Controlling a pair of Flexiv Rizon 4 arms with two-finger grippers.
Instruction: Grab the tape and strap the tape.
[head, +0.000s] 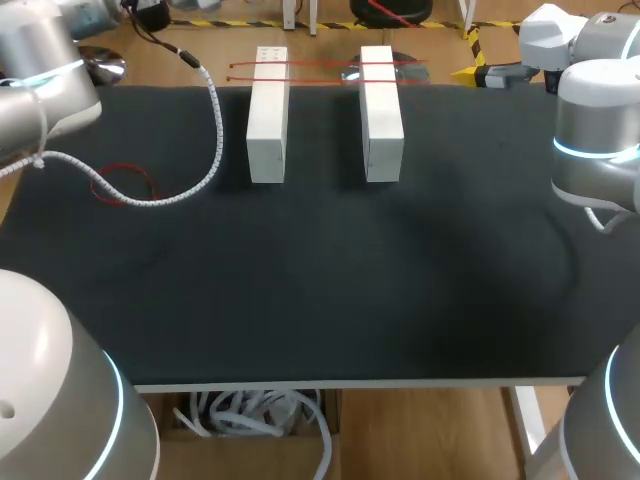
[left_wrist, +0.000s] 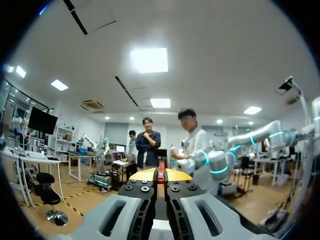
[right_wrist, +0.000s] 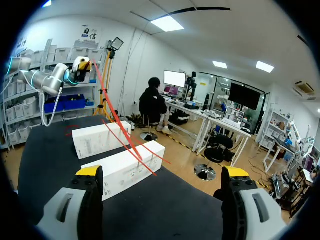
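Black table (head: 300, 300), thin red tape (head: 320, 66) across blocks (head: 268, 115)

From above and behind, we look down on the black cloth-covered surface (head: 320, 300). Our right wrist camera skims low across it, sharing the two white rectangular blocks (right_wrist: 100, 137) (right_wrist: 120, 175); our left faces out into the room.

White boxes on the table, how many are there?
2. The left box and the right box lie side by side, apart, near the far edge of the table, with the red tape stretched across both. None seems hidden.
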